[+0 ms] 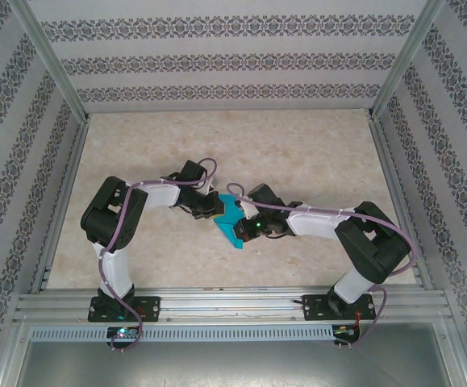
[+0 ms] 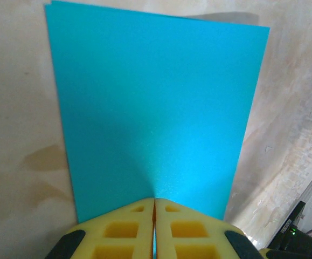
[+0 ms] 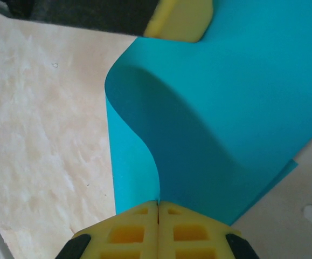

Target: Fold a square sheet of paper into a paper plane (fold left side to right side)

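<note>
- The paper (image 1: 230, 218) is over the middle of the table (image 1: 314, 161), pinched between the two grippers, which meet there.
- The left gripper (image 2: 154, 209) is clamped tight on one edge of the paper. From its fingers the sheet runs straight away, flat and smooth, with its long axis in line with the gripper.
- The right gripper (image 3: 158, 205) is likewise pinched onto the paper. Here the sheet rises from the fingers in a soft S-bend toward the left gripper's yellow finger, which sits just past the curl.
- In the top view the left gripper is at the paper's left and far side, and the right gripper at its right and near side. Both touch it, so neither is nearer.
- Both arms are bent at the elbow, with forearms angled inward to the paper.
- The left-to-right fold looks to be in hand. The bend is uncreased, so the next move likely needs the edges matched and the curl pressed flat.
</note>
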Controlling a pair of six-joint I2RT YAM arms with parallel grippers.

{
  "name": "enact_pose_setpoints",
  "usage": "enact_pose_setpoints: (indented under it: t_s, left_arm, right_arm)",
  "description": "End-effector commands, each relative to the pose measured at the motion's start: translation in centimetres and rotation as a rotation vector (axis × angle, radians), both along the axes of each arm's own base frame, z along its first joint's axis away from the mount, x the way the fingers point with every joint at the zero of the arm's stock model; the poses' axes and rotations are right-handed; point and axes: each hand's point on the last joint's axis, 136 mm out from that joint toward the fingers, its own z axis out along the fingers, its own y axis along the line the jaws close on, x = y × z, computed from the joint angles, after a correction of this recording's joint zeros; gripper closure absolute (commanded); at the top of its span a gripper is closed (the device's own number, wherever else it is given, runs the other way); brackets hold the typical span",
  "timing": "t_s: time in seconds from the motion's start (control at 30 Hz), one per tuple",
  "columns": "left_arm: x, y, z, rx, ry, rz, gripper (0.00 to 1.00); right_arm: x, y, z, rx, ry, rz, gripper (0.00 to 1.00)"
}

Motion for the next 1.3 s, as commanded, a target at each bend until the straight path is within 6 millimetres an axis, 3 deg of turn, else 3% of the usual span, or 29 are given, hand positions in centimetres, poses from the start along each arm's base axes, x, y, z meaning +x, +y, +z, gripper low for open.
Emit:
enact_pose_setpoints:
  t_s: [0.0,0.33,0.6,1.03,1.27]
  left_arm:
    - [-1.0,0.2,-1.5,0.057,0.032,-0.012,0.90]
    - [-0.9,0.1,-1.4,0.060,0.032,-0.014,0.90]
    - [-0.5,-0.5,-0.7,0.030,0.032,-0.007,0.85]
    - [1.4,-1.9,3.3,-0.031,-0.043,-0.032,0.83]
    - [1.8,-2.1,1.7,-0.006,-0.024,-0.048,0.83]
  right_arm:
    - [0.4,-0.2,0.0,-0.012,0.018,-0.010,1.00]
    - [0.9,-0.9,0.0,-0.040,0.015,-0.035,1.00]
    - [0.3,0.8,1.5,0.083,0.024,0.026,1.00]
    - [-0.3,0.8,0.7,0.071,0.060,0.047,1.00]
    - [-0.2,0.5,0.6,0.062,0.059,0.035,1.00]
